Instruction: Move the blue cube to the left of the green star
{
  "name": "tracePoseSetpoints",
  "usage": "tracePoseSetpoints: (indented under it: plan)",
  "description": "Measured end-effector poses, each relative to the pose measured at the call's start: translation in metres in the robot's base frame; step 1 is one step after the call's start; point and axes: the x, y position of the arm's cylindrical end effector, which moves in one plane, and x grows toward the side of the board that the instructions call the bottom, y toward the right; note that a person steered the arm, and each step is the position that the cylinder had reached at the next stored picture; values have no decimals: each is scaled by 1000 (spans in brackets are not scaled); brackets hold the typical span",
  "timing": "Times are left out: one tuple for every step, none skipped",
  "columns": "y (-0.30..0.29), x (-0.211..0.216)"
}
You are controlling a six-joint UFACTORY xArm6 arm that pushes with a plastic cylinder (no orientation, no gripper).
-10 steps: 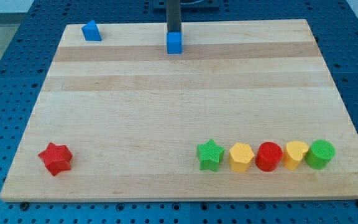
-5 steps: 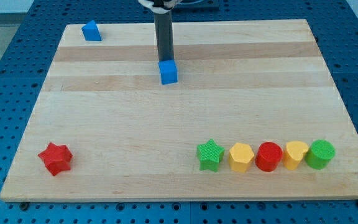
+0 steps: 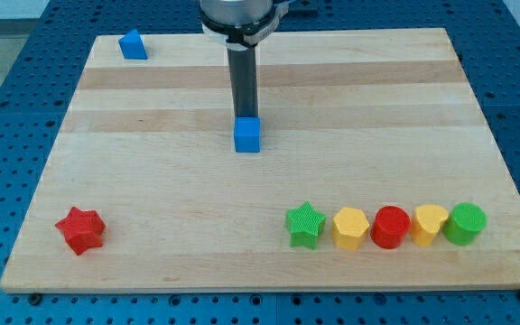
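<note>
— How is your one camera set?

— I look down on the bench (image 3: 152, 162) from in front and above, at a slant, so its far edge sits at the view's top and looks narrower than the near edge. The whole wooden board fits in frame, with blue perforated surface (image 3: 7, 108) showing all round it.

— How near?

— Middling: the rod (image 3: 243, 86) enters from the top and only its mount's lower rim shows. I have no second view.
</note>
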Motion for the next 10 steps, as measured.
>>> tracePoseSetpoints:
  plan:
    - [0, 18]
    - [0, 35]
    - [0, 54]
    - [0, 74]
    - [0, 90]
    - [0, 106]
    - [0, 118]
    - [0, 123]
    - [0, 126]
    - [0, 136]
